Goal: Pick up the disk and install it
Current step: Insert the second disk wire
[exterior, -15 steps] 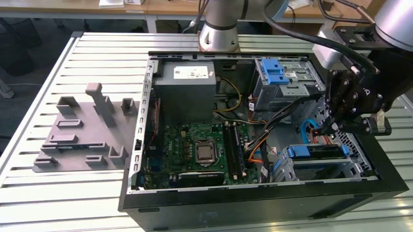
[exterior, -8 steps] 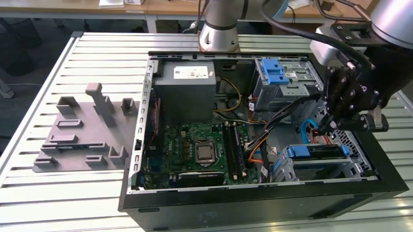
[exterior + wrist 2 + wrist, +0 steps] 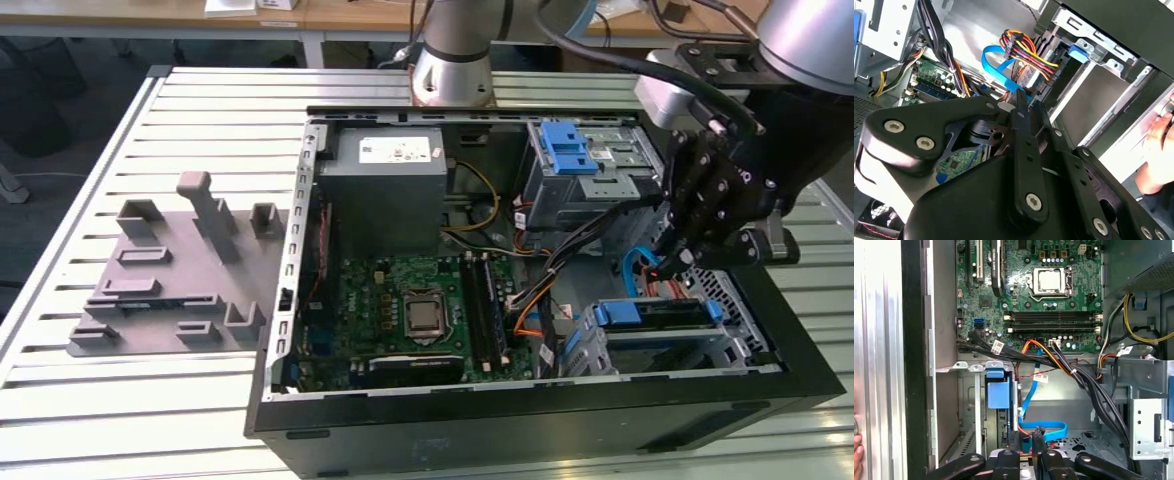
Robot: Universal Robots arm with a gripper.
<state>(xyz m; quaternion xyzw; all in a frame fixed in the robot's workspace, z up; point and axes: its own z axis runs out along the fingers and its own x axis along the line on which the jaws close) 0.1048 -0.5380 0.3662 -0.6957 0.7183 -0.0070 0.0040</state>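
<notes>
The disk sits slotted in the lower drive bay at the exterior view's right of the open computer case, with its blue rails showing. In the wrist views its blue rail end faces the inside of the case. My gripper hangs just above and behind the disk. Both wrist views show the gripper part open over the end of a flat blue cable, a short way from the disk's rear.
Bundles of black, orange and yellow wires cross beside the bay. A silver cage with a blue latch and a grey metal box stand at the back of the case. A grey fixture lies on the slatted table. A hand rests by the case's outer wall.
</notes>
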